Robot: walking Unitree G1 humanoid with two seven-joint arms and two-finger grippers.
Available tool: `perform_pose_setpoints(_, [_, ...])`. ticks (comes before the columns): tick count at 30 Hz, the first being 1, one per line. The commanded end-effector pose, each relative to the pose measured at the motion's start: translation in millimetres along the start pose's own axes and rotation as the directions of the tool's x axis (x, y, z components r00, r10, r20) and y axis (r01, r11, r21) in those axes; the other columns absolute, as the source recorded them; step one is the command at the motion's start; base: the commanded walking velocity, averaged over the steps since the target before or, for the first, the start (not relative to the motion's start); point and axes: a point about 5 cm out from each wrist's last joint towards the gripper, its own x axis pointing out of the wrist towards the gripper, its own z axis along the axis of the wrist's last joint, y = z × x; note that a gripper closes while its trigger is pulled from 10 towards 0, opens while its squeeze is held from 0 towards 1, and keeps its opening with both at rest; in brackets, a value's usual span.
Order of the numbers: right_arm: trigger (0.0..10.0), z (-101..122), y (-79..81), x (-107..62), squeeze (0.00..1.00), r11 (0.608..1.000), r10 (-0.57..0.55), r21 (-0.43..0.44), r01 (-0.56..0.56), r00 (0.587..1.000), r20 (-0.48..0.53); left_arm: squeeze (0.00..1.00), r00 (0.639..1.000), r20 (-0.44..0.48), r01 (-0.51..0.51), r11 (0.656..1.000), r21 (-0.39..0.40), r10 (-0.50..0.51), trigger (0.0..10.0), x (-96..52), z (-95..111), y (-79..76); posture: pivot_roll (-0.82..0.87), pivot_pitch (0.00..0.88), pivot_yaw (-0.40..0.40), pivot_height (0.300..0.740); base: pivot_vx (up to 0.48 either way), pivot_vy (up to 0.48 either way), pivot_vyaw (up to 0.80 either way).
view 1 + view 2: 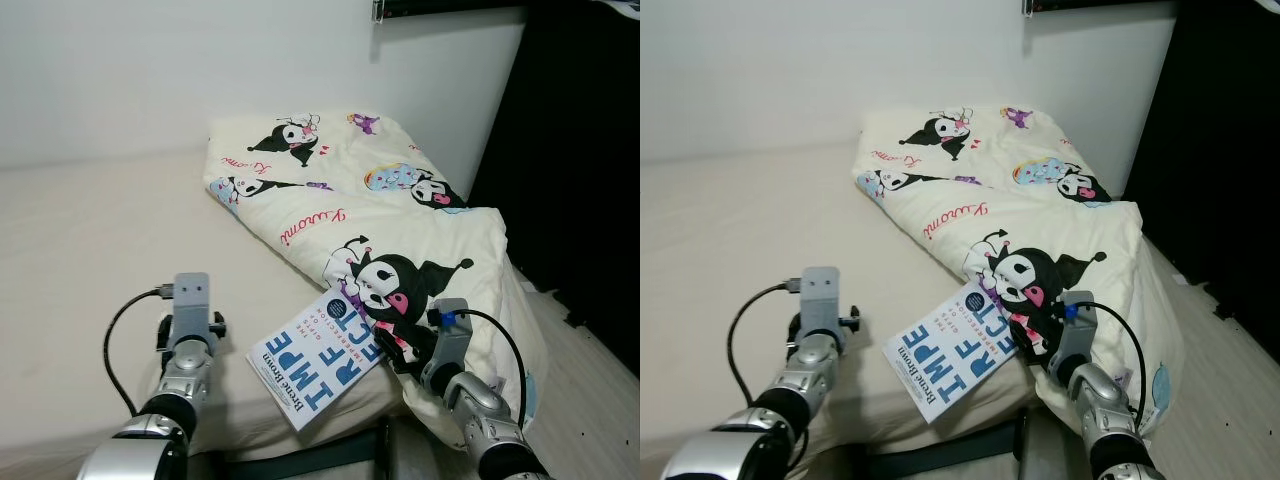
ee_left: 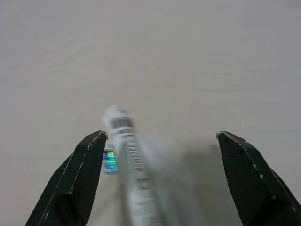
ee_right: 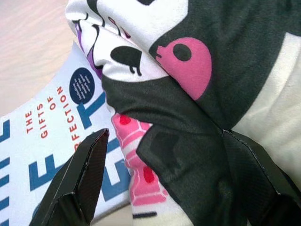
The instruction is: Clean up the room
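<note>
While our left gripper (image 2: 160, 181) hangs wide open over the beige mattress (image 1: 80, 230) above a blurred white tube (image 2: 134, 179), our right gripper (image 3: 164, 181) gapes around the cartoon-printed cream quilt (image 1: 400, 240) overlapping the blue-lettered white paperback book (image 1: 315, 365).

Even bright light, dark at right edge; left wrist view's tube (image 2: 134, 174) badly blurred, rest sharp
</note>
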Motion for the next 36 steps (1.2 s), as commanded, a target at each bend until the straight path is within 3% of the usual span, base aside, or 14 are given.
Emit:
perform_pose_setpoints(1, [10.0,-10.3,1.0,-2.8,0.0,1.0,-0.006,0.026,0.007,0.999,-0.038,0.0,1.0,-0.026,-0.009,1.0,0.013,0.01,10.0,-0.3,-8.0,7.0,-0.16,0.068,0.031,0.46,0.0,0.0,0.0])
perform_pose_setpoints(3, [10.0,-10.5,-4.0,-3.8,0.0,0.998,-0.055,0.019,0.056,0.998,-0.043,0.0,0.996,-0.087,0.016,1.0,0.018,-0.014,10.0,-5.6,-25.6,6.5,-0.16,0.077,0.033,0.46,0.0,0.0,0.0])
perform_pose_setpoints(9, [10.0,-3.9,-2.5,-6.1,0.0,0.999,-0.052,0.016,0.052,0.999,-0.006,0.0,0.986,-0.167,0.016,1.0,-0.016,-0.018,10.0,-15.7,-48.3,0.9,-0.18,0.111,0.035,0.46,0.0,0.0,0.0])
perform_pose_setpoints(18, [10.0,-0.9,0.4,-16.8,0.0,1.0,-0.03,0.007,0.03,0.999,0.026,0.0,0.984,-0.169,-0.073,0.993,-0.093,0.057,10.0,-9.8,-40.8,13.1,-0.2,0.16,0.027,0.46,0.0,0.0,0.0])
perform_pose_setpoints(30, [10.0,-1.3,10.8,-20.2,0.0,1.0,-0.02,0.012,0.02,1.0,0.023,0.0,0.99,-0.134,-0.05,0.996,-0.079,0.039,10.0,-9.8,-32.3,1.9,-0.22,0.185,0.029,0.46,0.0,0.0,0.0])
perform_pose_setpoints(31, [10.0,-0.8,12.1,-20.4,0.0,1.0,-0.018,0.012,0.018,1.0,0.023,0.0,0.989,-0.141,-0.055,0.996,-0.07,0.045,0.0,-10.3,-34.0,2.3,-0.22,0.184,0.029,0.46,0.0,0.0,0.0])
perform_pose_setpoints(36, [10.0,1.8,15.0,-21.0,0.0,1.0,-0.011,0.016,0.01,1.0,0.025,0.0,0.988,-0.142,-0.069,0.997,-0.032,0.063,0.0,-10.9,-36.9,5.2,-0.22,0.18,0.027,0.46,0.0,0.0,0.0])
